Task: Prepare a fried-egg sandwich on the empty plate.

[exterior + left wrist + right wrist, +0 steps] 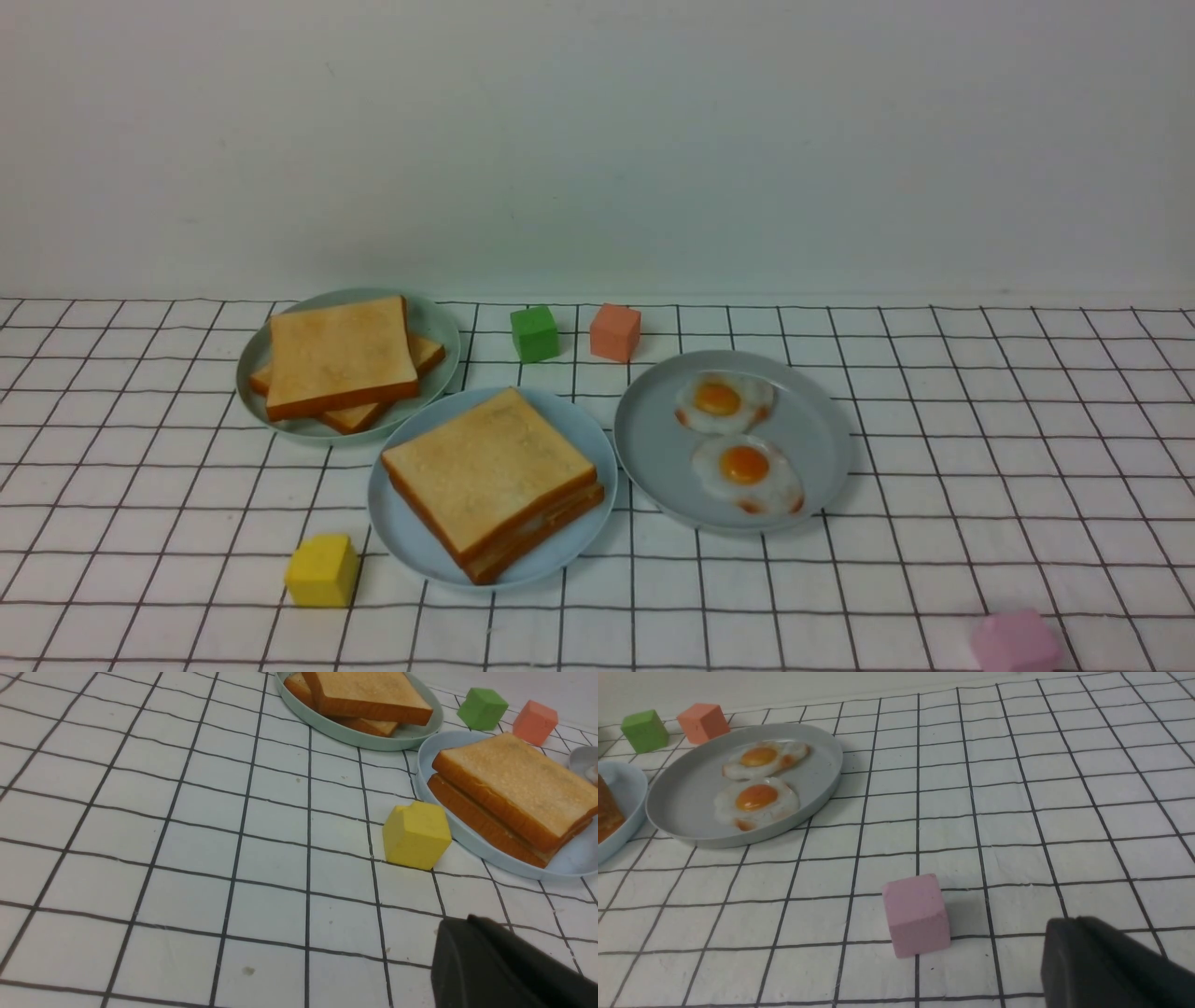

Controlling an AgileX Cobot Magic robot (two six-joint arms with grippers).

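**Grippers withdrawn, sandwich stacked on sky-blue plate**

Left gripper is seen only as a dark edge in its wrist view; it is closed and holds nothing. The right gripper is almost closed. Two golden toast slices with a white egg edge between form the fried-egg sandwich, laid on the sky-blue plate, well apart from both grippers. Neither gripper is shown in the front view.
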